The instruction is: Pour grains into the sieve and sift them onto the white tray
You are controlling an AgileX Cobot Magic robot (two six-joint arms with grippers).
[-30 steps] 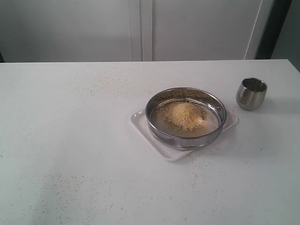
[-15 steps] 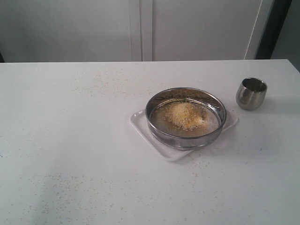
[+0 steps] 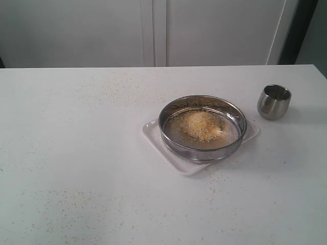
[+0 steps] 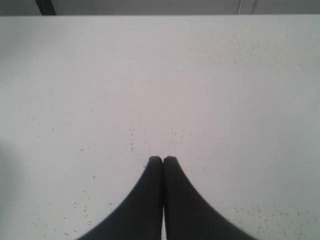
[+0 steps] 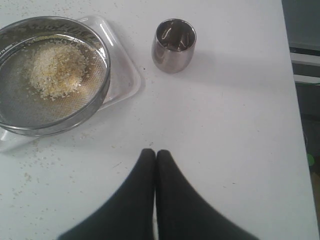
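Note:
The round steel sieve (image 3: 202, 127) (image 5: 50, 75) rests on the white tray (image 3: 156, 137) (image 5: 122, 75) right of the table's middle. A loose heap of golden and pale grains (image 3: 199, 125) (image 5: 56, 67) lies on its mesh. Neither arm shows in the exterior view. My left gripper (image 4: 162, 159) is shut and holds nothing, above bare speckled tabletop. My right gripper (image 5: 155, 151) is also shut and holds nothing, over the table, apart from the sieve and the cup.
A small steel cup (image 3: 274, 101) (image 5: 173, 45) stands upright to the right of the tray; its inside looks bare. Stray specks of grain dot the white table (image 3: 76, 153). The table's right edge (image 5: 295, 100) runs near the cup.

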